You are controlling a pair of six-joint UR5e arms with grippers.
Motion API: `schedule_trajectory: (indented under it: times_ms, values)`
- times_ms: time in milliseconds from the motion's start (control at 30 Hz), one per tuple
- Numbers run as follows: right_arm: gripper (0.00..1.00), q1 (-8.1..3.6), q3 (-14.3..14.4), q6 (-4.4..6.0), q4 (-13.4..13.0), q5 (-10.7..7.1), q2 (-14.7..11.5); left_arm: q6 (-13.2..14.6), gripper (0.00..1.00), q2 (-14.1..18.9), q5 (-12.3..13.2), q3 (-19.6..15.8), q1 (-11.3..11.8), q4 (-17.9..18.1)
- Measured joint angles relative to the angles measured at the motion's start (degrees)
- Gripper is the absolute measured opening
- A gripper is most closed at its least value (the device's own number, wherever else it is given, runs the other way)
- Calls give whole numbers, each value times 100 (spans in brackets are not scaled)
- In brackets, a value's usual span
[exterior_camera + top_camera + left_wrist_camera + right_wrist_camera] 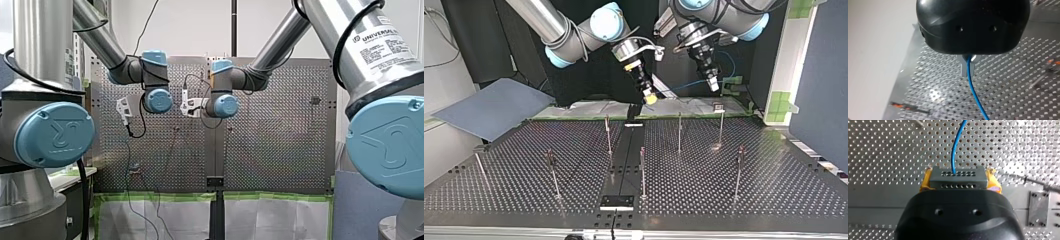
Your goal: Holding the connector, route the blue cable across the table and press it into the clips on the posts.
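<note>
In the right wrist view my right gripper (959, 177) is shut on a grey connector (958, 180), its yellow pads (926, 180) pressed against both sides. The blue cable (955, 145) leaves the connector's face and runs ahead over the perforated table. In the left wrist view my left gripper (967, 73) has its metal fingers shut on the blue cable (976, 97), which hangs down past them. Seen from the top view, my right gripper (650, 97) and my left gripper (712, 84) hover side by side above the table's far edge. Several thin posts (679, 131) with clips stand below.
More posts (642, 172) (553, 172) (739, 172) are spread over the perforated table (774, 185). A black strip (624, 160) runs down its middle to a small metal plate (616, 201). A grey-blue board (494, 107) lies off the top view's left.
</note>
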Motion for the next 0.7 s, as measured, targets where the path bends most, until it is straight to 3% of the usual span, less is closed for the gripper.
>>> schedule_trajectory:
  times_ms: [500,700]
  values:
    - [0,66,-743,12,744,-61,13,49,0,768,24,373,187,-775]
    - [0,37,-1024,47,1023,-65,23,26,0,792,100,507,295,-1068]
